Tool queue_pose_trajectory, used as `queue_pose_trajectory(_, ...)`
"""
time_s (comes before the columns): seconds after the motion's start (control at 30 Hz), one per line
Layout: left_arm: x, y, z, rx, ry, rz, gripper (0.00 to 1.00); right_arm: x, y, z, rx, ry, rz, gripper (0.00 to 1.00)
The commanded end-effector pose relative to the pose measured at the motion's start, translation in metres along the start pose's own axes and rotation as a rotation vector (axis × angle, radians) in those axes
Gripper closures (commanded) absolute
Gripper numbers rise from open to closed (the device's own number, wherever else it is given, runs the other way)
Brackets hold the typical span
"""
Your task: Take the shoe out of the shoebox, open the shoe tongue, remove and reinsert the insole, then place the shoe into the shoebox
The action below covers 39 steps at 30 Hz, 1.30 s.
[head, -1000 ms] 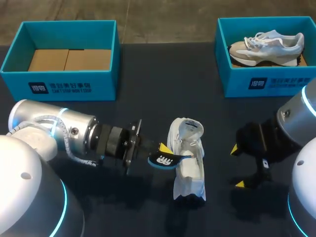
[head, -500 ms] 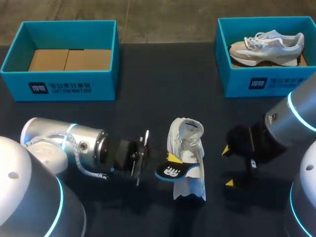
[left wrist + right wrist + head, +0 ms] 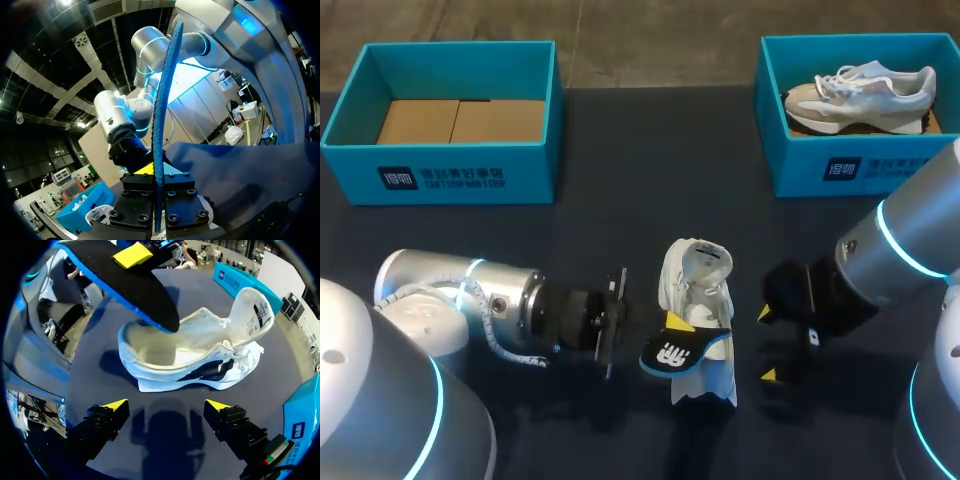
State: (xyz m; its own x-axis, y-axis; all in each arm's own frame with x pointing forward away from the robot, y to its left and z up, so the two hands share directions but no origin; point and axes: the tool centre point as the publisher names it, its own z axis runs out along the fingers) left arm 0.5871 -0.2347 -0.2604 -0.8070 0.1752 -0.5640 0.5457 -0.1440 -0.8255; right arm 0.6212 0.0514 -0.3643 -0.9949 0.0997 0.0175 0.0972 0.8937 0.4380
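Shoe point(image 3: 704, 290) stands on dark bench point(image 3: 620, 150) | left pincer point(image 3: 675, 330) grasps insole point(image 3: 670, 354) above it | right pincer point(image 3: 767, 344) released, near shoe

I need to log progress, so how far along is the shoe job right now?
Done: the shoe lies on the table, tongue open, insole out. In hand: the left pincer holds the insole above the shoe. Left: reinsert it, then put the shoe in the empty shoebox.

dark table point(image 3: 650, 170) holds two blue shoeboxes point(image 3: 440, 180) point(image 3: 860, 170) and a white shoe point(image 3: 700, 290), seemingly sole-down.
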Motion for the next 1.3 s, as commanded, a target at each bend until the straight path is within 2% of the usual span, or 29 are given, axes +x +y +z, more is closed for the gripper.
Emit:
queue_pose_trajectory(0.03, 0.000, 0.000, 0.003, -0.003, -0.002, 0.000, 1.00, 0.000, 0.002, 0.004, 0.005, -0.003, 0.000, 0.00)
queue_pose_trajectory(0.27, 0.000, 0.001, 0.004, -0.004, -0.008, 0.004, 1.00, 0.000, 0.003, 0.004, 0.006, -0.004, 0.001, 0.00)
queue_pose_trajectory(0.63, 0.013, 0.001, 0.005, 0.018, 0.016, 0.071, 1.00, 0.001, 0.006, 0.004, 0.071, 0.012, 0.034, 0.00)
queue_pose_trajectory(1.3, 0.017, 0.006, 0.006, -0.004, -0.006, 0.119, 1.00, 0.000, 0.006, 0.004, 0.077, 0.036, 0.044, 0.00)
